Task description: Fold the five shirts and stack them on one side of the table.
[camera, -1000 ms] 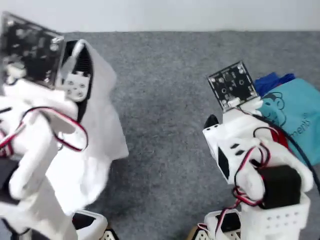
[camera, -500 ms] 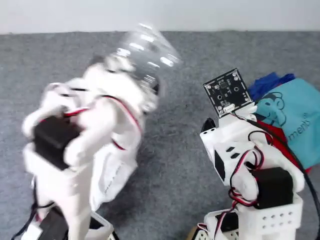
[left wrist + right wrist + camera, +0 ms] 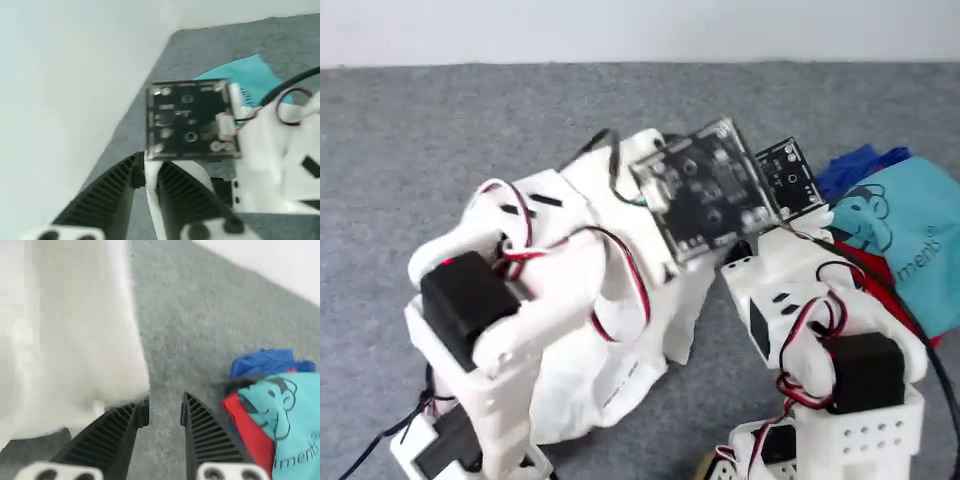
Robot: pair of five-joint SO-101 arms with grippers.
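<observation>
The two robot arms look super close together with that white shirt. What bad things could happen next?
The arms might bump: the left arm sits right beside the right arm. The white shirt hangs crumpled from the left fingers, so it could slip out or land unfolded. It could also brush the teal shirt and mess up that pile.
</observation>
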